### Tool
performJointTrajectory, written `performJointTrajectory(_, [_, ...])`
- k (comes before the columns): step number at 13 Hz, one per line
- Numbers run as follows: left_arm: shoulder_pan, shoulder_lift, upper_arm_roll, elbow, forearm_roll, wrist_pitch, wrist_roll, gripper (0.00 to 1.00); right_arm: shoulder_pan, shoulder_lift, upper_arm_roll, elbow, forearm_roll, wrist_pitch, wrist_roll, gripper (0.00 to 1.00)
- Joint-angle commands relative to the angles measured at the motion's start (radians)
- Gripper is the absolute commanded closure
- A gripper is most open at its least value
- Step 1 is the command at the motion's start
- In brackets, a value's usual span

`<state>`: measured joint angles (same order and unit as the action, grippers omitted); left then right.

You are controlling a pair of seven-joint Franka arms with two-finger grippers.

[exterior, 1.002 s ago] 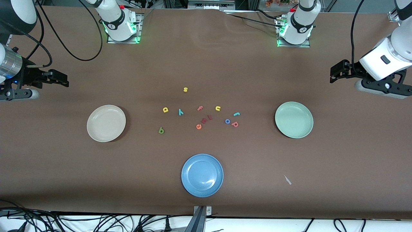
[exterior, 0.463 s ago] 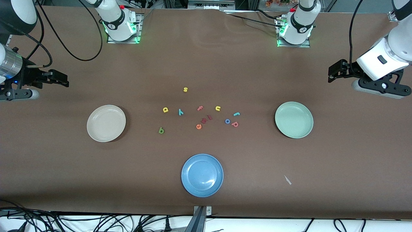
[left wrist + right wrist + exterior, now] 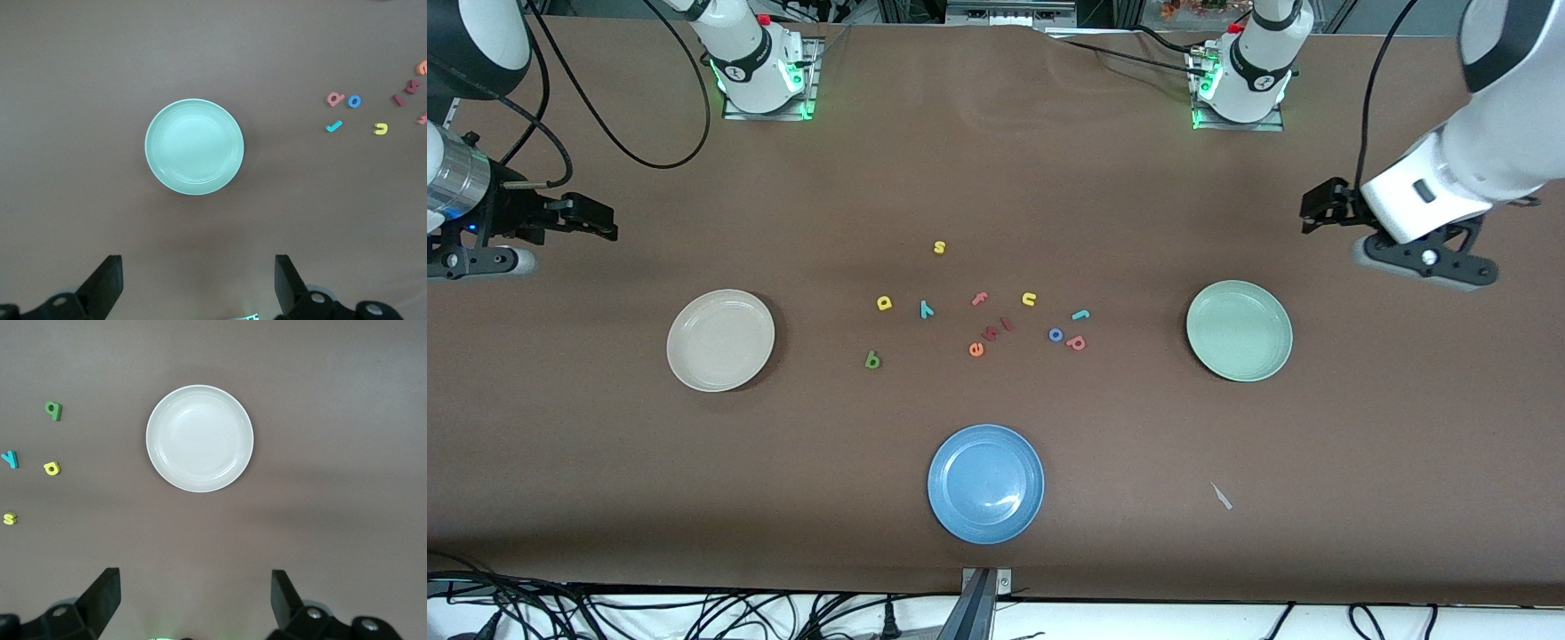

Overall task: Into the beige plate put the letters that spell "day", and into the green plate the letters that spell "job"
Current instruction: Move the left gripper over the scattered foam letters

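Letters lie loose on my table, all beyond the blue plate (image 3: 985,483), which sits nearest the camera. Just farther than it, toward my right arm's end, is the green "d" (image 3: 872,360); the yellow "a" (image 3: 884,303) and teal "y" (image 3: 926,308) lie farther still. Toward my left arm's end lie the blue "o" (image 3: 1056,334), salmon "b" (image 3: 1076,342) and teal "j" (image 3: 1081,314). Well out from the blue plate, the beige plate (image 3: 720,340) and green plate (image 3: 1239,331) hold nothing. My left tool (image 3: 197,283) hangs spread near the green plate; my right tool (image 3: 195,599), spread too, waits off the beige plate.
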<state>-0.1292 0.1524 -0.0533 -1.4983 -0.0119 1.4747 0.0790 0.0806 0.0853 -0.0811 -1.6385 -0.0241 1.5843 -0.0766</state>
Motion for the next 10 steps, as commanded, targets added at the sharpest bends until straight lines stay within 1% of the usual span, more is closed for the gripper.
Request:
performJointTrajectory(1, [-0.073, 0.045, 0.007, 0.013, -0.023, -0.01, 0.005, 0.0, -0.004, -0.002, 0.004, 0.002, -0.026, -0.012, -0.005, 0.0])
performJointTrajectory(4, [-0.173, 0.137, 0.007, 0.026, -0.029, 0.002, 0.005, 0.0, -0.004, -0.001, 0.004, 0.002, -0.026, -0.014, -0.003, 0.0])
performJointTrajectory(5, [-0.203, 0.166, 0.007, 0.029, -0.051, 0.006, 0.008, 0.0, -0.004, -0.001, 0.004, 0.002, -0.026, -0.02, -0.003, 0.0])
performJointTrajectory(7, [-0.262, 0.225, 0.007, 0.056, -0.079, 0.057, 0.011, 0.0, -0.004, 0.001, 0.004, 0.002, -0.026, -0.037, 0.001, 0.0])
performJointTrajectory(8, [-0.306, 0.261, 0.007, 0.058, -0.079, 0.106, 0.011, 0.0, -0.002, 0.001, 0.004, 0.003, -0.025, -0.037, 0.003, 0.0])
performJointTrajectory(10, [-0.354, 0.353, 0.007, 0.058, -0.072, 0.279, 0.016, 0.0, 0.001, 0.007, 0.006, 0.009, -0.025, -0.037, -0.003, 0.0])
